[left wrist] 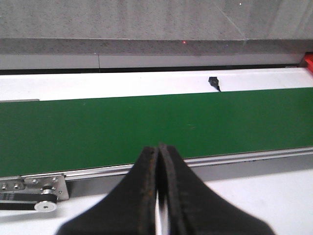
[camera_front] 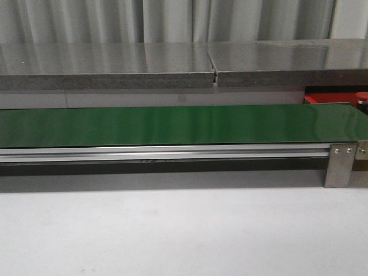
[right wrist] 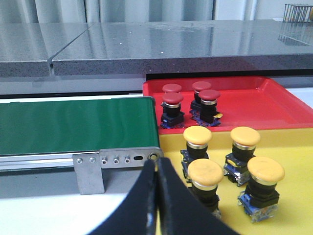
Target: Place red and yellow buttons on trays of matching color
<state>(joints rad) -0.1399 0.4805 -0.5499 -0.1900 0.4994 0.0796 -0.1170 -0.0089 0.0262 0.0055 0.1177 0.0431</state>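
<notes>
Grey stone-like ledges are running along the far side of the scene, with pale curtains behind them, and in front of them the long green belt (camera_front: 172, 125) is stretching from left to right over a white table (camera_front: 172, 230). No button is lying on the belt in any of the three views.

The buttons are all sitting at the right end. In the right wrist view the red tray (right wrist: 244, 105) is lying just past the end of the belt, on the far side, and four red buttons (right wrist: 172, 108) are standing upright in it, close together near its left edge. The yellow tray (right wrist: 298, 152) is lying nearer, touching the red one, and four yellow buttons (right wrist: 205, 178) are standing on it (each colour seems to be on its own tray already).

The right gripper (right wrist: 156, 171) is resting low, with its fingers pressed together and holding nothing. The yellow buttons are lying just ahead of its jaws and to the right, the red ones farther ahead. The left gripper (left wrist: 157, 161) is also closed and empty, and it is pointing at a bare part of the belt, well apart from both trays.

So the right arm is clearly the nearer one. If a new button is coming along the belt, it would probably reach the right gripper's side, and the jaws would need to open first.
</notes>
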